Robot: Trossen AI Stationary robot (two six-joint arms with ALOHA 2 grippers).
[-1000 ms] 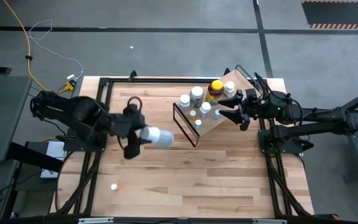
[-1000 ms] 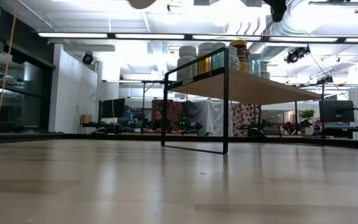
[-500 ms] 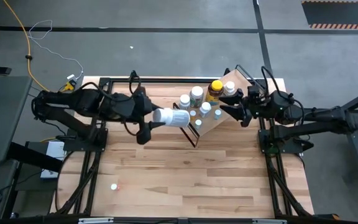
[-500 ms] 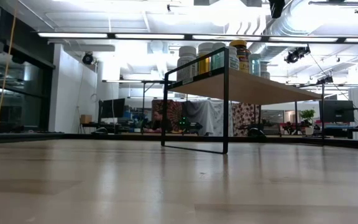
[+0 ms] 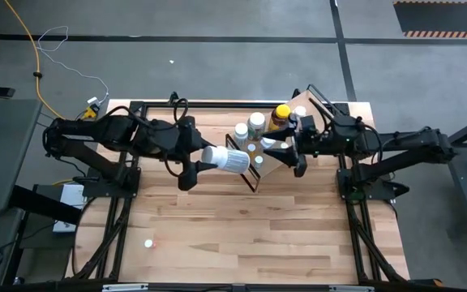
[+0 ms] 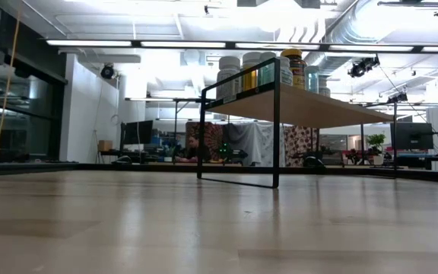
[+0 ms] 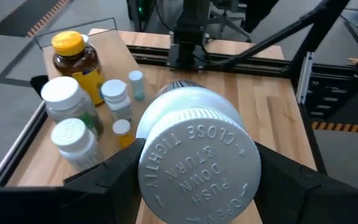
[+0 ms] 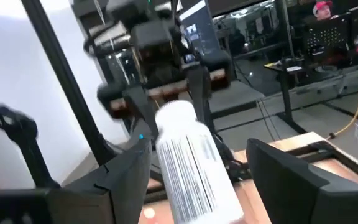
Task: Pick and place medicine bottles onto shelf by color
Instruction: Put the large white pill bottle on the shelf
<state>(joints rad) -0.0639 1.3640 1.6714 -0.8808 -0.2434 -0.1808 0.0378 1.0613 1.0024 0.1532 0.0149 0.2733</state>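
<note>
My left gripper (image 5: 203,156) is shut on a large white medicine bottle (image 5: 227,159) and holds it above the table, just left of the shelf (image 5: 298,105). The shelf is a light-wood board on black wire ends. Several bottles stand on it: white ones (image 7: 64,99) and an amber one with a yellow cap (image 5: 280,113). My right gripper (image 5: 284,156) hovers open over the shelf's near part. Its fingers point toward the held bottle, short of its free end. In the low view only the shelf (image 6: 310,106) and its bottles show. My left gripper pinches the large bottle between its two fingers on opposite sides at the cap end (image 7: 146,168). The fingers come from the table's left, slanting a little down, and lie along the bottle. The bottle is lifted clear and lies nearly level, cap toward the wrist and base (image 5: 245,161) toward the shelf.
A small white object (image 5: 147,242) lies on the near left of the wooden tabletop. Black frame rails (image 5: 128,162) run along the table's left and right edges. The near half of the tabletop (image 5: 250,235) is bare wood.
My left gripper has carried the bottle toward the table's right and far edges, up to the shelf's left end, swinging its base around toward the shelf. My right gripper has moved toward the table's left, over the shelf and toward the bottle, staying open.
</note>
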